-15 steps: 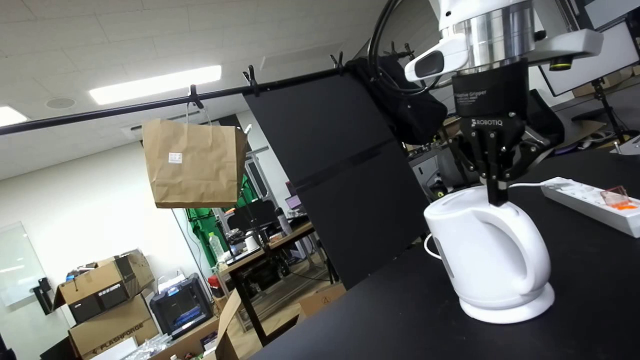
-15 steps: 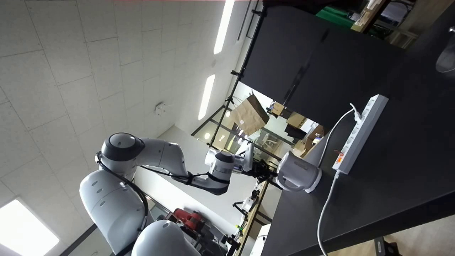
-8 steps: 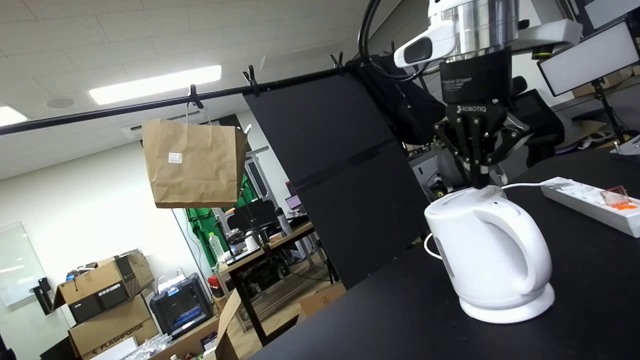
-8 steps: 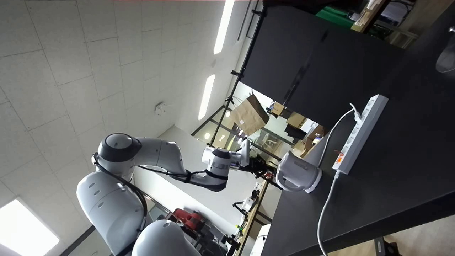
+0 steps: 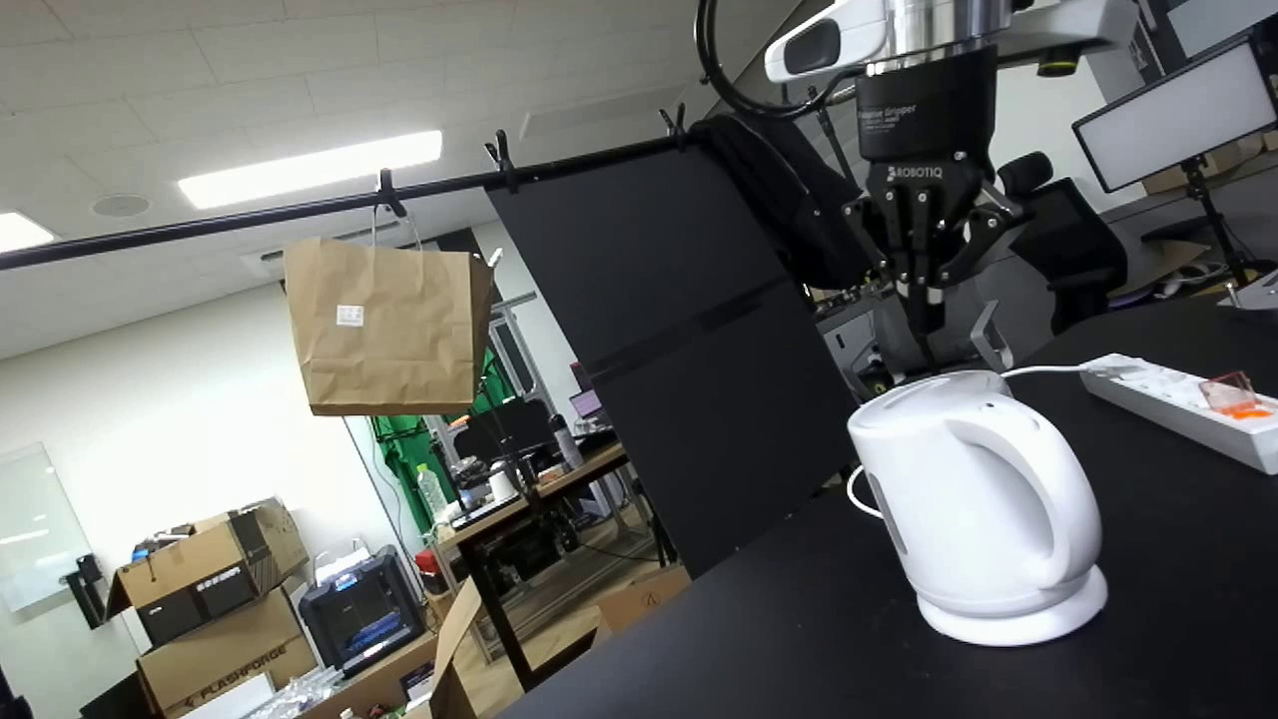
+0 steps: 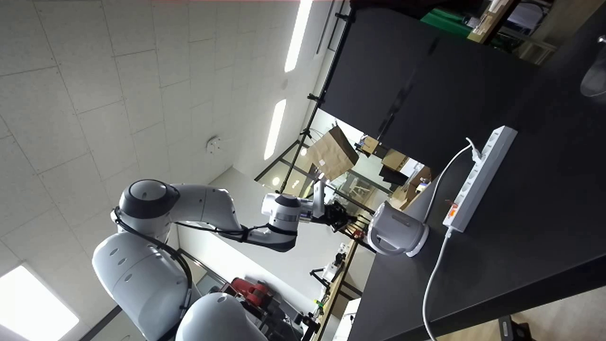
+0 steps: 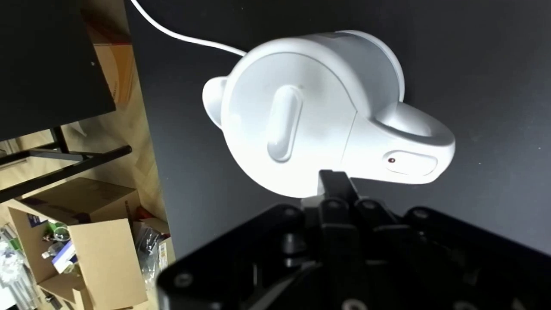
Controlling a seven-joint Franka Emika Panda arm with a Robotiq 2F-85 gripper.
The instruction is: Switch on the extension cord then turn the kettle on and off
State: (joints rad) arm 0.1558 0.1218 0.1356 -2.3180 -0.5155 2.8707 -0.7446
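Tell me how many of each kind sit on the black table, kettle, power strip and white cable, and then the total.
Electric kettle: 1
Power strip: 1
White cables: 2, one from each of those
Total: 4

There is one kettle [image 5: 949, 509], one strip [image 6: 480, 181], one arm [image 6: 208, 206] and one gripper [image 5: 926, 322]. Two white cords [image 6: 429, 287], one plug [image 6: 476, 155] and three big lights [image 6: 38, 303] show in an exterior view. In an exterior view, one brown bag [image 5: 384, 335] is far on the left and one black chair [image 5: 1083, 240] is far on the right.
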